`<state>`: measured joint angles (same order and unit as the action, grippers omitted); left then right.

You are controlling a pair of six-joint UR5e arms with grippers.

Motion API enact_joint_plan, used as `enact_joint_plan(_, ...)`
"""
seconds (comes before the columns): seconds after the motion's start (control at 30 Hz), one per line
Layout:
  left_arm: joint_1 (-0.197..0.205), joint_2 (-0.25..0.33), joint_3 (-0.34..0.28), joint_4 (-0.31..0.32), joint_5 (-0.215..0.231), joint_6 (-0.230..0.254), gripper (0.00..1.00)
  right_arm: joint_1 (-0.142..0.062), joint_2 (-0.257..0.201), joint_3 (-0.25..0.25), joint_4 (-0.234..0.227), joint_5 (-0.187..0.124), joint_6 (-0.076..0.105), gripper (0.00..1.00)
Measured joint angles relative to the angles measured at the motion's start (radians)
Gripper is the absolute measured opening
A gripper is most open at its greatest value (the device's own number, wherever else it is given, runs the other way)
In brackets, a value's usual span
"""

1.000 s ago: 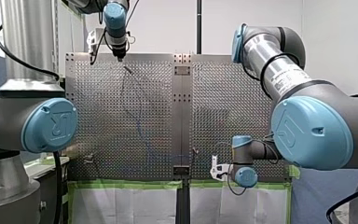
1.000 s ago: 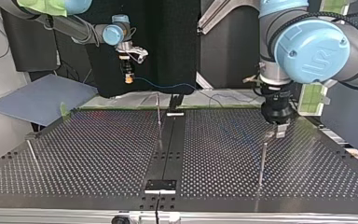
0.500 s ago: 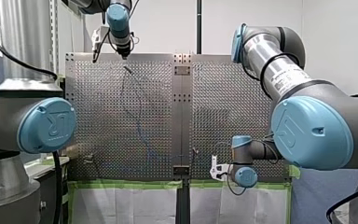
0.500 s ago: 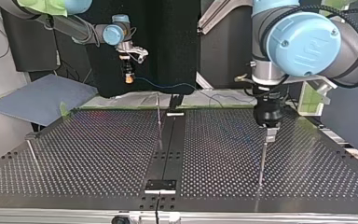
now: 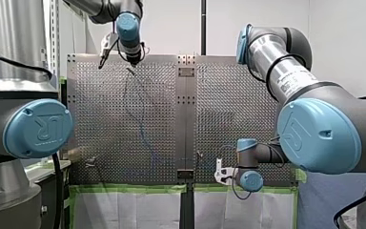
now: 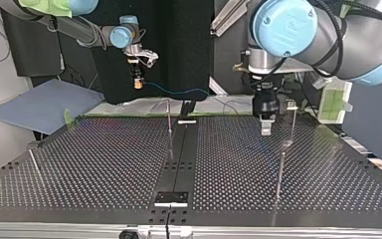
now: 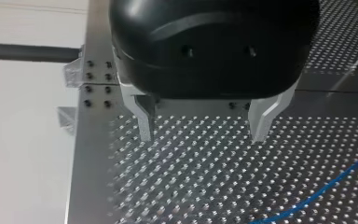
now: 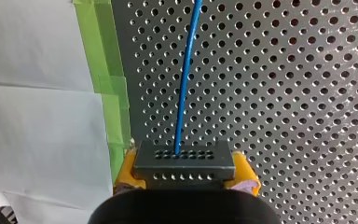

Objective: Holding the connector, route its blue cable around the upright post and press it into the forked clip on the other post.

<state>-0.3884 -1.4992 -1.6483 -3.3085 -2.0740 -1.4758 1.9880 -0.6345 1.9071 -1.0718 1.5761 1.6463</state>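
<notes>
Our right tool (image 6: 138, 83) clamped tight on dark connector (image 8: 184, 161), yellow pads (image 8: 126, 165) either side, hanging just off surface (image 6: 104, 164) edge by green tape (image 8: 103, 70). From connector's face blue cable (image 8: 187, 74) heads out over perforated surface, lying pretty loose across it. Our left tool (image 7: 204, 136) wide open, nothing between metal fingers (image 7: 144, 123), hovering over opposite edge, near thin upright post (image 6: 293, 122). Cable passes ahead of that tool, we see no contact.

table (image 8: 307, 93): perforated shiny metal | connector (image 8: 184, 161): matt dark plastic
</notes>
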Motion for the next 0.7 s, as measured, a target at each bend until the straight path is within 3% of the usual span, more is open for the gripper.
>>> enact_joint_plan(0.27,-0.002,-0.005,-0.066,0.066,-0.066,0.066,1.0,0.003,0.0,0.0,0.001,-0.014,0.015,0.0)
enact_joint_plan(0.5,0.0,-0.043,-0.126,0.126,-0.121,0.126,1.0,0.005,0.0,0.0,0.0,-0.017,0.018,0.0)
enact_joint_plan(0.7,-0.001,-0.079,-0.158,0.169,-0.109,0.168,1.0,0.007,0.0,0.0,-0.003,-0.025,0.028,0.0)
